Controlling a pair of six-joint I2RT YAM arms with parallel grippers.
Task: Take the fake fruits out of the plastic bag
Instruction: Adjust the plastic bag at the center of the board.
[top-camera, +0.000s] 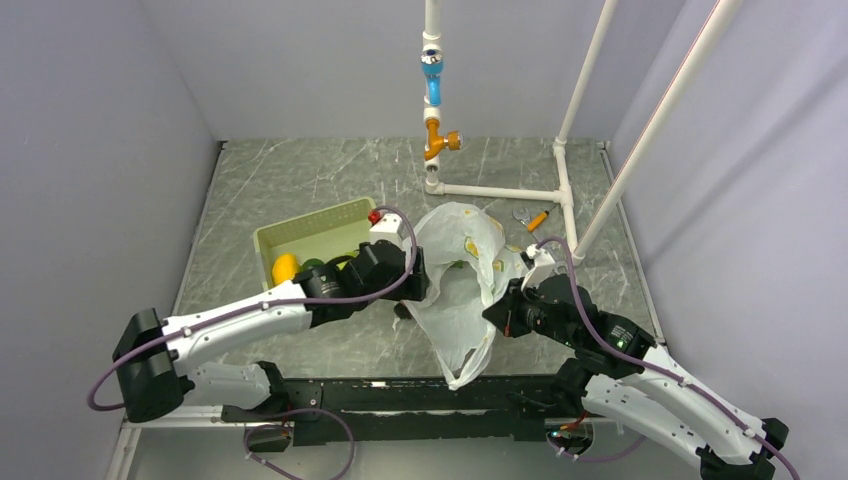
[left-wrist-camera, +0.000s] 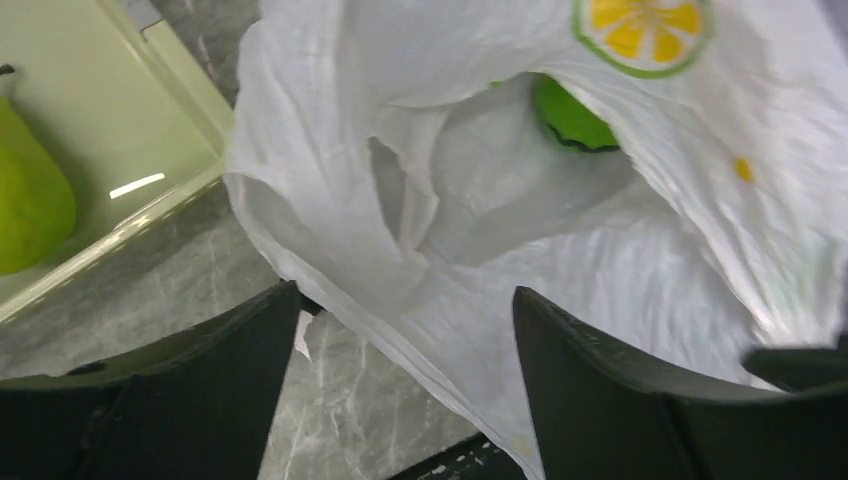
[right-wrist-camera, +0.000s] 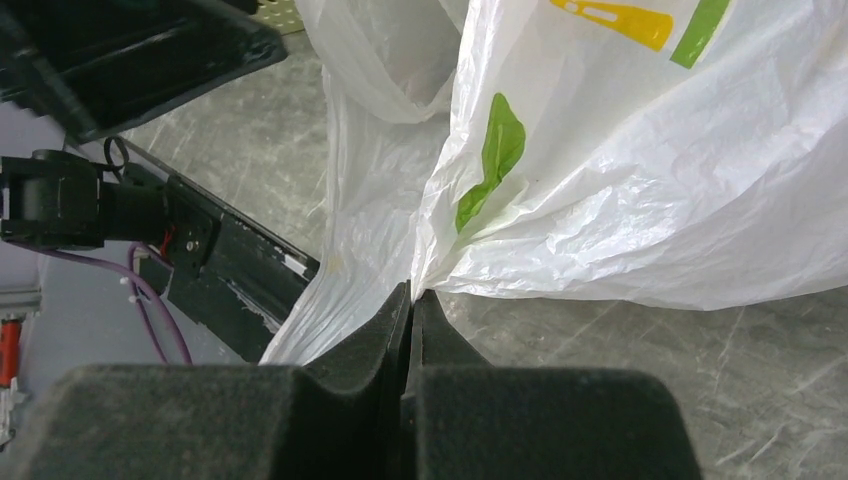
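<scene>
Your right gripper (right-wrist-camera: 410, 300) is pressed together on a fold of the bag (top-camera: 455, 290). The bag lies mid-table, its tail reaching the near edge. Your left gripper (left-wrist-camera: 405, 300) is spread at the bag's open mouth, with the crumpled rim between its fingers. A green fruit (left-wrist-camera: 570, 115) sits inside the bag. The basket (top-camera: 300, 232), between the bag and the left edge, holds a mango (top-camera: 285, 267) and a pear (left-wrist-camera: 30, 200).

Pale green basket (top-camera: 318, 232) on marbled table (top-camera: 290, 180), white pipe frame (top-camera: 500, 190) behind
</scene>
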